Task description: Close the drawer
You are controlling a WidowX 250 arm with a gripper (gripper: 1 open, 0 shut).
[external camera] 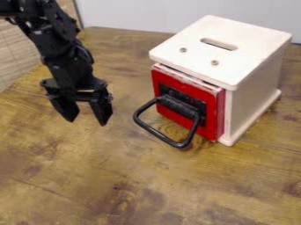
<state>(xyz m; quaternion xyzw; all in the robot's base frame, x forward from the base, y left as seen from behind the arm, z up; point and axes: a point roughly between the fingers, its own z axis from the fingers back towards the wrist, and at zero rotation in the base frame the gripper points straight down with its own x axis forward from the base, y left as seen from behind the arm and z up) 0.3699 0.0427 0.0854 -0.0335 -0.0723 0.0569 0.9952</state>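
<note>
The red drawer [186, 103] sits at about three o'clock from the end effector [80, 108], apart from it, with bare wooden tabletop [106, 176] between them. The end effector hangs from the black arm [53, 44] on the left, its two dark fingers [102, 109] spread apart and pointing down, holding nothing. The drawer stands slightly out of the cream box [235, 61], its glossy front facing toward seven or eight o'clock. Its black loop handle [168, 124] sticks out forward from that front above the tabletop, long side running along the drawer's width. A slot [219, 42] shows in the box top. Something woven [14, 48] sits at the far left edge, behind the arm. Nothing lies between the fingers and the handle.
</note>
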